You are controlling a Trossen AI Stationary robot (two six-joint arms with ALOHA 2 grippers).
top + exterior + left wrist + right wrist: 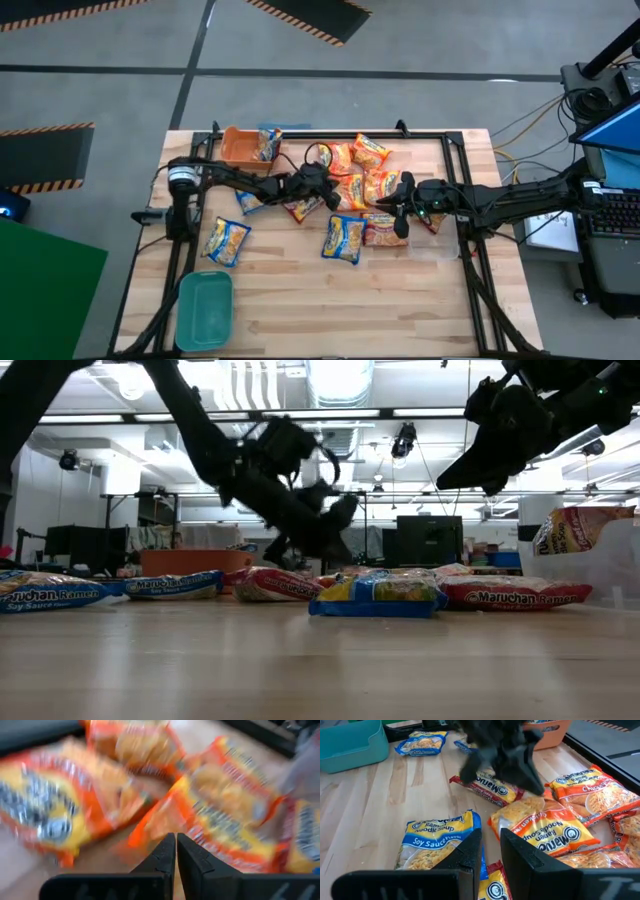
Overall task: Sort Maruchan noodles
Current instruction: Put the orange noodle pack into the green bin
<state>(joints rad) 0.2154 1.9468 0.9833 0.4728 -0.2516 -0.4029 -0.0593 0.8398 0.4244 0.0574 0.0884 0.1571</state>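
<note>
We see the left claw (328, 196) clenched, empty, above the orange packets (350, 188) mid-tabletop (400, 300). Right claw (400, 212) slightly parted, holding nothing, over red and orange packets. Other noodles (227, 241) lie scattered; one sits in the orange bin (240, 150).

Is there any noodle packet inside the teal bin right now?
No. In the high view the teal bin sits empty at the table's front-left corner.

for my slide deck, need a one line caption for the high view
Two robot arms meet over scattered noodle packets on a wooden table, with an orange bin and a teal bin at the left.
</note>
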